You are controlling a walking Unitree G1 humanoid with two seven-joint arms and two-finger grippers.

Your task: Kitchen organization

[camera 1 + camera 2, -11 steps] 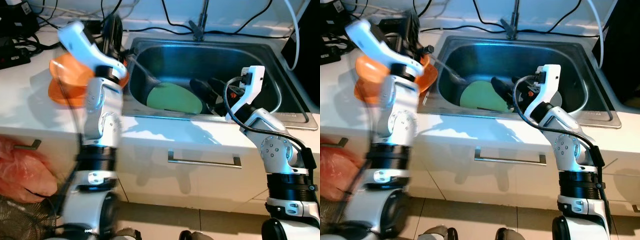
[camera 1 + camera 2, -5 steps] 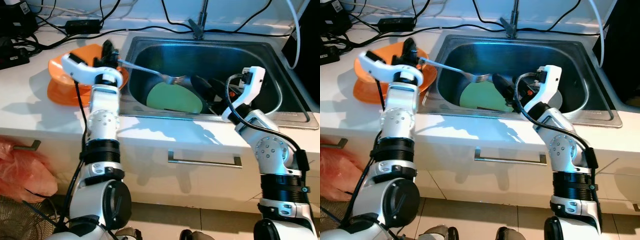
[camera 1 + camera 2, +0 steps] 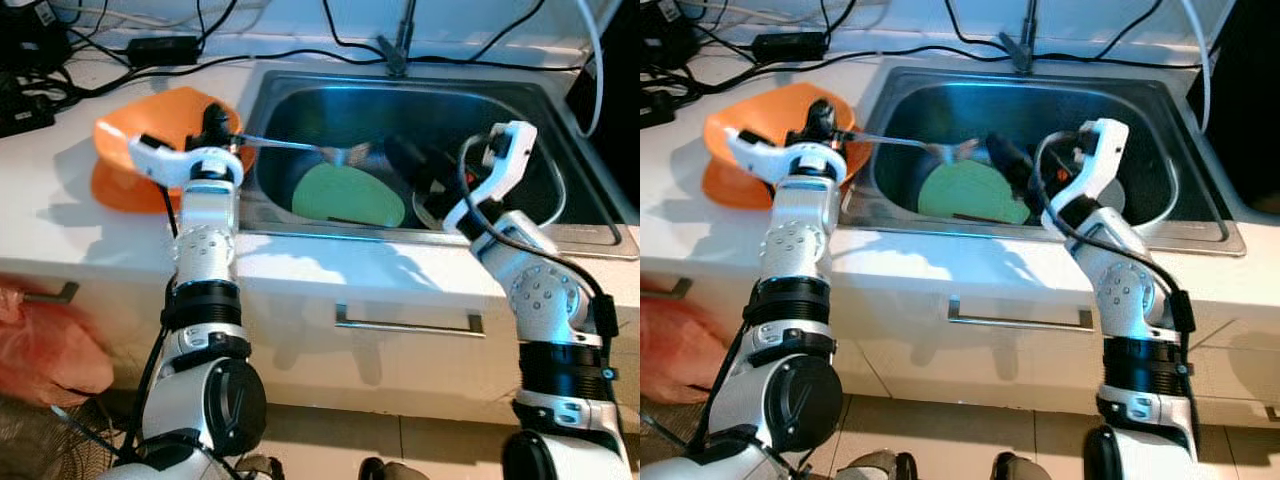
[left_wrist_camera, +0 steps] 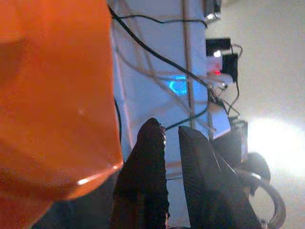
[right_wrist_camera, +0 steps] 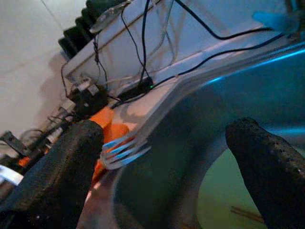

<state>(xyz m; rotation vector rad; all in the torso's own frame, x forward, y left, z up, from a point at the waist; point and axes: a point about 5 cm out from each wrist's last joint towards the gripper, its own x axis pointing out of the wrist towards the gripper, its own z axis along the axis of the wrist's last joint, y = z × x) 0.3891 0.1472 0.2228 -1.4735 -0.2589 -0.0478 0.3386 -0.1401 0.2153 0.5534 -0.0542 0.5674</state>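
Fork (image 3: pixel 300 146): metal, held level above the left part of the sink (image 3: pixel 570 215), handle to the left, tines (image 5: pixel 125 149) to the right over the basin. The handle end is pinched in the left gripper (image 3: pixel 218 128), whose fingers (image 4: pixel 147 167) are pressed close together at the sink's left edge, just beside the orange bowl (image 3: pixel 150 125).

Right gripper (image 3: pixel 420 168): reaching into the basin from the right, fingers (image 5: pixel 267 167) spread wide, the fork's tines lying just ahead of their tips without visible contact.

Green plate (image 3: pixel 348 195): flat on the sink bottom, below and near the tines.

Orange bowl: on the white counter (image 3: pixel 60 210), left of the sink, stacked on a second orange dish as far as can be told.

Cables (image 3: pixel 120 60): strewn along the far counter behind bowl and sink; tap (image 3: pixel 400 45) at the sink's far edge.

Step in hand, as judged: a transfer of the fork, either a handover between grippers or its removal from the sink. The next move would call for the right fingers to be closed squarely on the tine end before the left pinch is released; otherwise the fork may be dropped onto the plate.
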